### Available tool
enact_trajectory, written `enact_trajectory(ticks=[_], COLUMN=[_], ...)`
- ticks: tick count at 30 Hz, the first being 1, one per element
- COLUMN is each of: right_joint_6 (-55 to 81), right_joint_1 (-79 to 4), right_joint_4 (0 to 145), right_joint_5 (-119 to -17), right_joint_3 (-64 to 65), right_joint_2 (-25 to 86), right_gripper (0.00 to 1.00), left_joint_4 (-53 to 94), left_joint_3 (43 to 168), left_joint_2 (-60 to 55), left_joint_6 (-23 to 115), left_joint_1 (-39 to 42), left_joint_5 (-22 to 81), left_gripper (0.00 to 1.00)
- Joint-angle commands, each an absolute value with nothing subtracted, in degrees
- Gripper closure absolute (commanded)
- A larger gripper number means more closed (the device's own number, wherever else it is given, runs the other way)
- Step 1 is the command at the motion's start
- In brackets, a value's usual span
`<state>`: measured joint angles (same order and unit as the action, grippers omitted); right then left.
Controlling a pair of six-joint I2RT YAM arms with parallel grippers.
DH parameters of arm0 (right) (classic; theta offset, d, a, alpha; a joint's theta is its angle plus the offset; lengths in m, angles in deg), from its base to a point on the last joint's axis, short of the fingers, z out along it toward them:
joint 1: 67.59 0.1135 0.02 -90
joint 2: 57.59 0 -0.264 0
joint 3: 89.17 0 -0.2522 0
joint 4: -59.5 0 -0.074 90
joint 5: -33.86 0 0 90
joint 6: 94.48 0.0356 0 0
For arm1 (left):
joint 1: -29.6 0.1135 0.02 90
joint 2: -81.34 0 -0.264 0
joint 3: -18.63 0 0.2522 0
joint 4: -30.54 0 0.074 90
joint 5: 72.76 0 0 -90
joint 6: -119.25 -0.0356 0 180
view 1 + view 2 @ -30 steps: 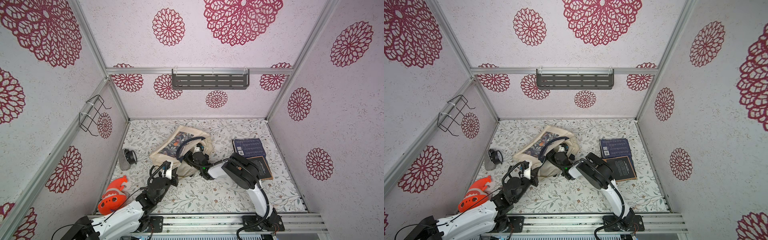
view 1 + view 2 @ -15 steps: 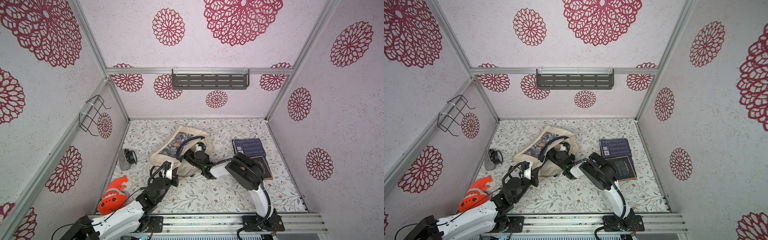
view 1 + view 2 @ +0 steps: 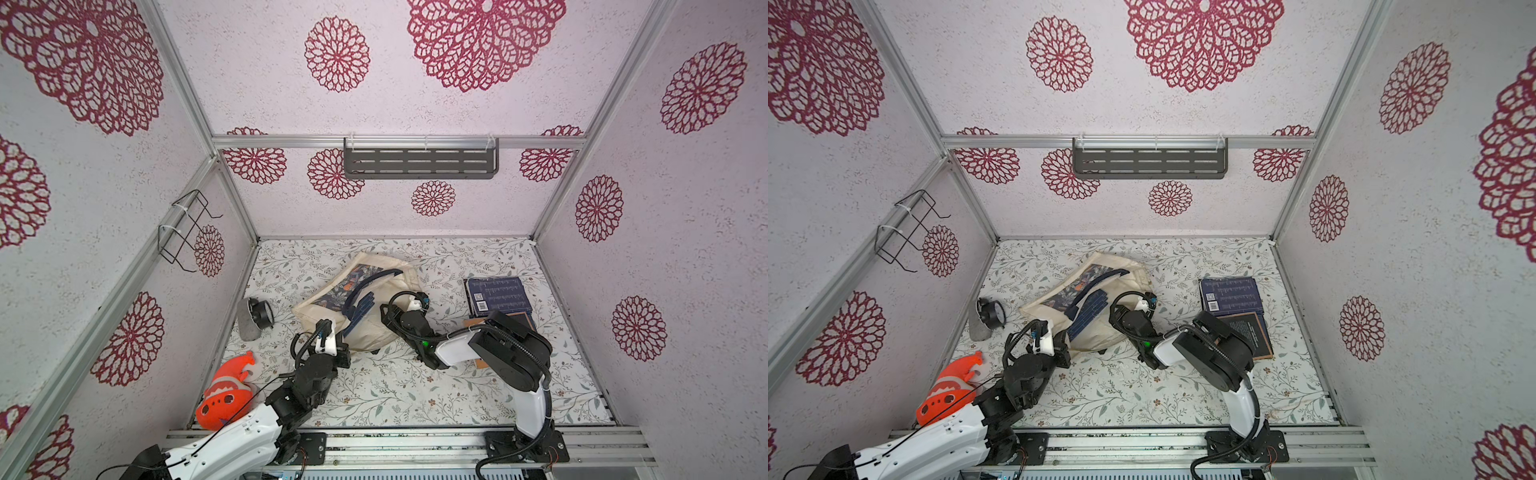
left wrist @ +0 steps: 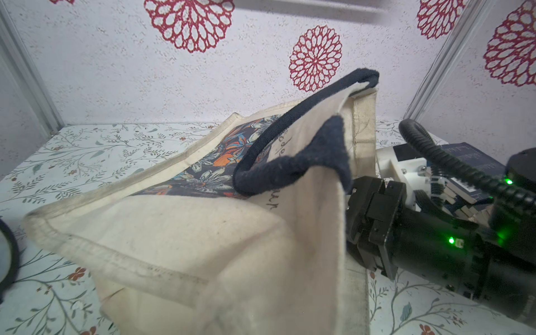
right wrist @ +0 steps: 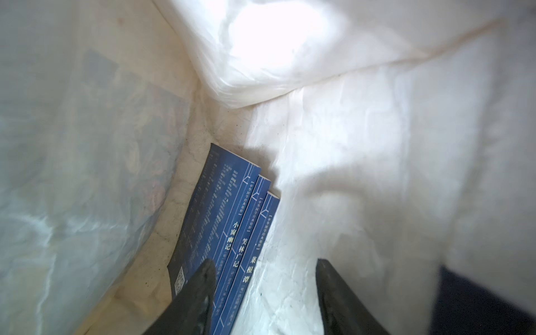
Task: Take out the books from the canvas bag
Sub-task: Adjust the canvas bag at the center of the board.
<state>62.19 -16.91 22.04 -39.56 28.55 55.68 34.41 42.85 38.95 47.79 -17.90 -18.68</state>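
The cream canvas bag (image 3: 374, 332) (image 3: 1100, 336) lies on its side mid-table, navy handles on top. Several dark-blue books (image 3: 360, 308) (image 3: 1090, 312) show fanned in its mouth. My right gripper (image 5: 264, 261) is open inside the bag. One finger (image 5: 197, 290) lies over three blue books (image 5: 223, 220), the other finger (image 5: 333, 290) is against cloth. From above only its wrist (image 3: 409, 326) shows at the mouth. My left gripper (image 3: 334, 336) is at the bag's near edge. Bunched cloth (image 4: 232, 261) hides its jaws, shut on the fabric and holding it up.
More dark-blue books (image 3: 498, 296) lie stacked at the right, one dark brown-edged book (image 3: 521, 326) partly under my right arm. A grey round object (image 3: 254, 318) and an orange fish toy (image 3: 224, 399) sit at the left. A wire rack (image 3: 187, 232) and a grey shelf (image 3: 419, 162) hang on the walls.
My right gripper's jaws have spread a little wider inside the bag and its elbow has shifted slightly rightward. The left arm and the bag have hardly moved.
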Motion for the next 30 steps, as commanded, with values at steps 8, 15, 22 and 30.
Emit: enact_trajectory(ticks=[8,15,22,30], right_joint_6=[54.8,49.3,46.3,42.4], right_joint_1=[-16.4,-16.0,-16.2,-17.5], right_joint_4=[15.1,14.5,12.1,13.8], right_joint_5=[-41.4,-39.5,-39.8,-35.5], right_joint_3=[34.3,40.2,45.5,54.1], right_joint_2=[46.3,38.5,32.5,19.1], right_gripper=[0.32,0.23,0.19,0.07], left_joint_4=[22.6,15.0,4.7,-6.2], left_joint_3=[50.0,58.1,69.4,81.8], left_joint_2=[43.0,41.1,34.8,27.9], left_joint_6=[53.6,54.4,52.8,46.8], left_joint_1=[-20.7,-26.1,-30.7,-31.3], left_joint_5=[-22.8,-26.1,-30.4,-32.0], left_gripper=[0.44,0.12,0.07,0.00])
